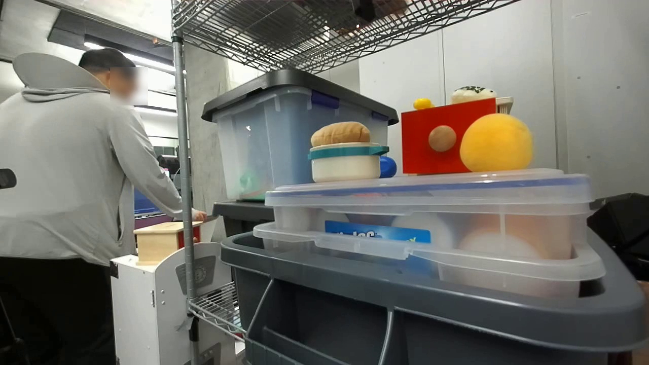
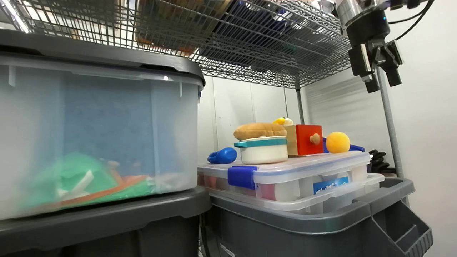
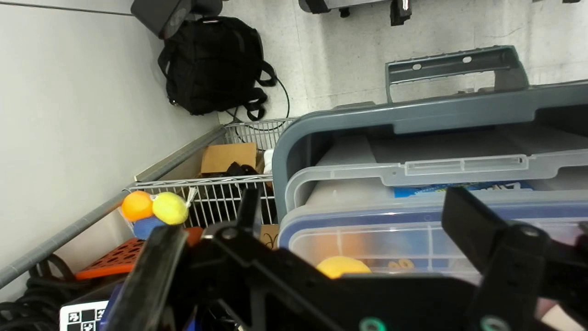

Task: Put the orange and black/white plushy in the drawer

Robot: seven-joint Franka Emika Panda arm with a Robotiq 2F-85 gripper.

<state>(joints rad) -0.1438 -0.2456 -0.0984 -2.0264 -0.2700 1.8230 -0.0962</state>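
while beside one drawer [image 2: 307,140], one plushy [image 2: 337,142]

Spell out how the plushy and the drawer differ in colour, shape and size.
Colour: the plushy is yellow-orange; the drawer has a red front and a pale, wood-toned side.
Shape: the plushy is round like a ball; the drawer is boxy and flat-sided, with a round knob on its front.
Size: the drawer stands taller than the plushy in both exterior views.
Shared: both sit on the clear lid.
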